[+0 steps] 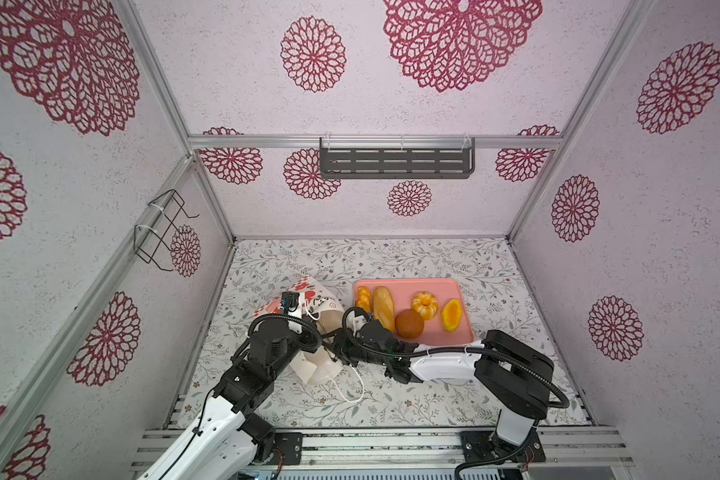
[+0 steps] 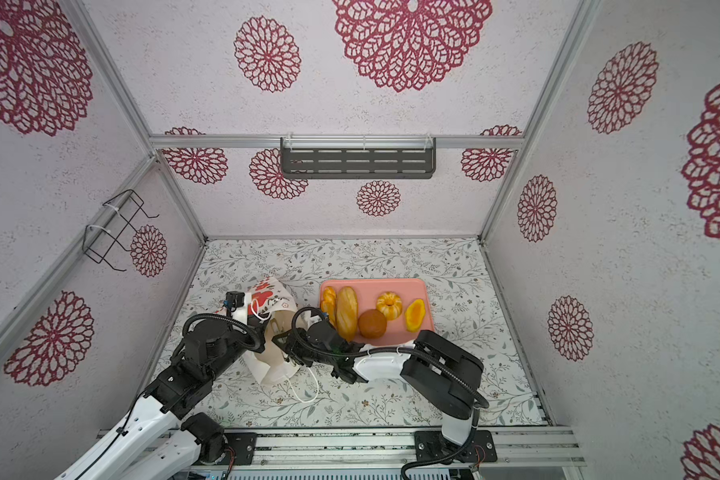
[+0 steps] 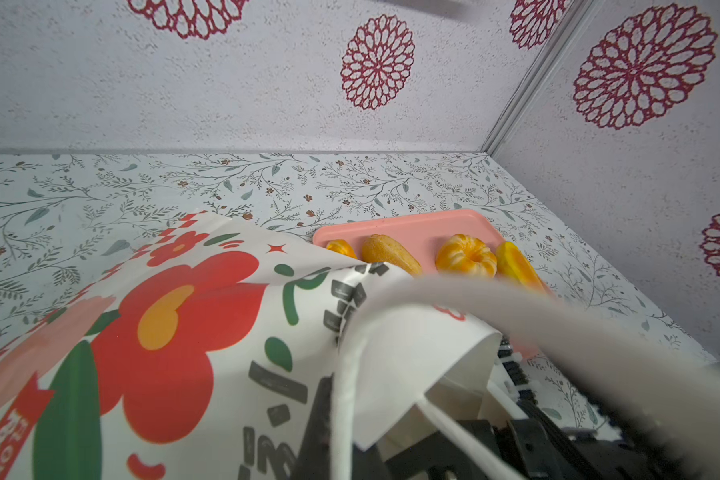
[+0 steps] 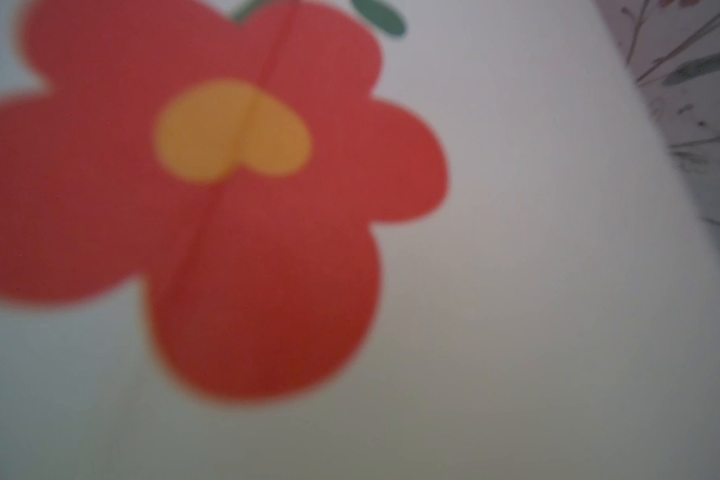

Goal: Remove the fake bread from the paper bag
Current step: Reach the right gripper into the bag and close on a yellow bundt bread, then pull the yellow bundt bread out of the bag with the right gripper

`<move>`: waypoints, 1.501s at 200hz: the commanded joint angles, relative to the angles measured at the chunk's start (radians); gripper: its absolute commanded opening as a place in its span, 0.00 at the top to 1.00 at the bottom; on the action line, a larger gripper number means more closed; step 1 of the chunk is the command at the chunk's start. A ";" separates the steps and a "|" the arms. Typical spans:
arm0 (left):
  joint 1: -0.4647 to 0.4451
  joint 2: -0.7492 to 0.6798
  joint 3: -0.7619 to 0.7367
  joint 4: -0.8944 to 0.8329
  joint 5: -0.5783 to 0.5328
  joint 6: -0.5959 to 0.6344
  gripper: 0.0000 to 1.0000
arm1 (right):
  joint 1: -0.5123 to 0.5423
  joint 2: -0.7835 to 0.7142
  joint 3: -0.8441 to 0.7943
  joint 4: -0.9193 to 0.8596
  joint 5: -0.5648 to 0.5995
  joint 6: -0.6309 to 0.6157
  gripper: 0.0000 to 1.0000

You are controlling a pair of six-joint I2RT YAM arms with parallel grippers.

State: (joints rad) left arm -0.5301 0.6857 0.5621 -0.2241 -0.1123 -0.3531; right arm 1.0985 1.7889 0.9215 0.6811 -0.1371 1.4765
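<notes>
Five fake bread (image 1: 409, 323) pieces sit on the pink tray (image 1: 433, 286); left gripper (image 1: 306, 318) seems shut on the paper bag (image 1: 308, 291), right gripper (image 2: 283, 337) pokes at its mouth, jaws hidden, maybe for more.

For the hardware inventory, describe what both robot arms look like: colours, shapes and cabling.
The left arm and the right arm both pair glossy white link shells with chunky matte black joint housings. A black ribbed cable conduit loops along each. Black base plates bolt them to a silver rail. No markings are legible.
</notes>
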 commanded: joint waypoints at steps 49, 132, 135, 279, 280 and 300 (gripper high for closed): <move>0.006 -0.002 0.011 0.028 0.025 -0.014 1.00 | -0.024 0.048 0.069 0.134 -0.033 0.007 0.57; 0.006 0.000 0.000 0.038 0.031 -0.017 1.00 | -0.026 0.084 0.091 0.227 -0.083 0.033 0.58; 0.007 0.000 -0.001 0.039 0.030 -0.018 1.00 | -0.027 0.086 0.092 0.227 -0.085 0.033 0.58; 0.004 0.008 0.002 0.042 -0.026 -0.097 1.00 | -0.036 -0.024 0.063 0.065 -0.120 -0.094 1.00; 0.005 0.008 0.001 0.042 -0.028 -0.098 1.00 | -0.034 -0.030 0.059 0.064 -0.120 -0.096 1.00; 0.004 0.001 -0.005 0.050 -0.071 -0.122 1.00 | -0.010 -0.131 -0.013 -0.039 -0.102 -0.143 1.00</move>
State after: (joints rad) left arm -0.5236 0.7002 0.5617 -0.2207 -0.1307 -0.4290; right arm 1.0569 1.8206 0.9512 0.6971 -0.2481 1.4311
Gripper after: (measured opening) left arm 0.048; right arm 0.259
